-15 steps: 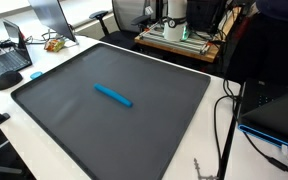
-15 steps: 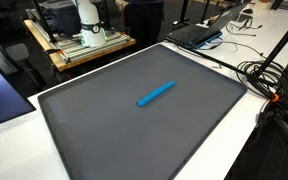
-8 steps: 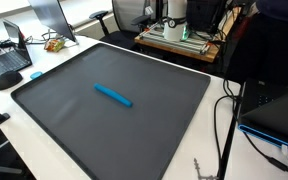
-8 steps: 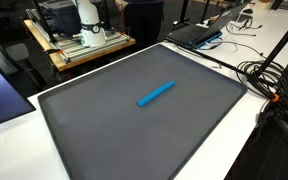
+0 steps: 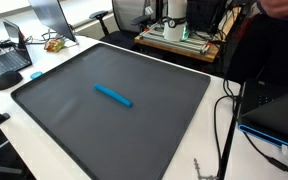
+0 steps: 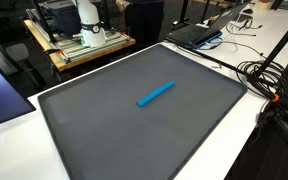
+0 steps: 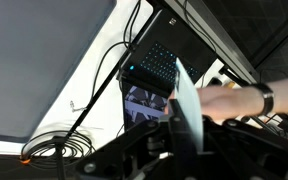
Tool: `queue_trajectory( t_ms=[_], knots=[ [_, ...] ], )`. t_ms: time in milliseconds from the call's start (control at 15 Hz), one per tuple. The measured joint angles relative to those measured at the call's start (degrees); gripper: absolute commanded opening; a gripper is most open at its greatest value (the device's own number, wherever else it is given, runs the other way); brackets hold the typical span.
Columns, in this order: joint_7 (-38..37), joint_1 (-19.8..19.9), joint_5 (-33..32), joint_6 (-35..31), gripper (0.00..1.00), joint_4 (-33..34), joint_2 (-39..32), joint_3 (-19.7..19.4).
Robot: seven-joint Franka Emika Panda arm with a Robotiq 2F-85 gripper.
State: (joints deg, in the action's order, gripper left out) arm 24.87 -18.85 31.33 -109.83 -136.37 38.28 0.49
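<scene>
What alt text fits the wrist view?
An open laptop with a dark keyboard fills the centre, with a white table and grey mat to its left. A person's hand with a dark wristband enters from the right. Coiled black cables lie lower left.

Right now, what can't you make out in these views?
Blue stick: too small in both exterior views to tell pen from marker.
End effector: outside both exterior views; wrist view shows its black fingers closed on a thin white thing.
Person's hand: motion-blurred in wrist view; the white thing before it is unidentifiable.
Arm base: cut off by the top edge in both exterior views.
</scene>
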Motion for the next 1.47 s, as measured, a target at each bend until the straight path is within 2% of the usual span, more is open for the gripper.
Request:
queue_trajectory(
  t_ms=[267, 533, 667, 867, 1200, 1467],
  knots=[
    [-4.67, 3.26, -0.99, -2.7, 0.01, 0.07, -2.32, 0.75],
    [-12.98, 7.53, -7.25, -10.66, 0.01, 1.07, -8.48, 4.13],
    [-18.41, 9.45, -12.38, -13.43, 0.01, 2.58, -12.06, 6.01],
    [-26.32, 12.66, -22.24, -13.95, 0.01, 5.76, -17.04, 7.79],
    [-37.44, 17.88, -40.08, -13.77, 0.01, 9.14, -23.72, 8.18],
    [-45.64, 18.74, -46.24, -13.73, 0.04, 9.02, -27.62, 8.31]
  ],
)
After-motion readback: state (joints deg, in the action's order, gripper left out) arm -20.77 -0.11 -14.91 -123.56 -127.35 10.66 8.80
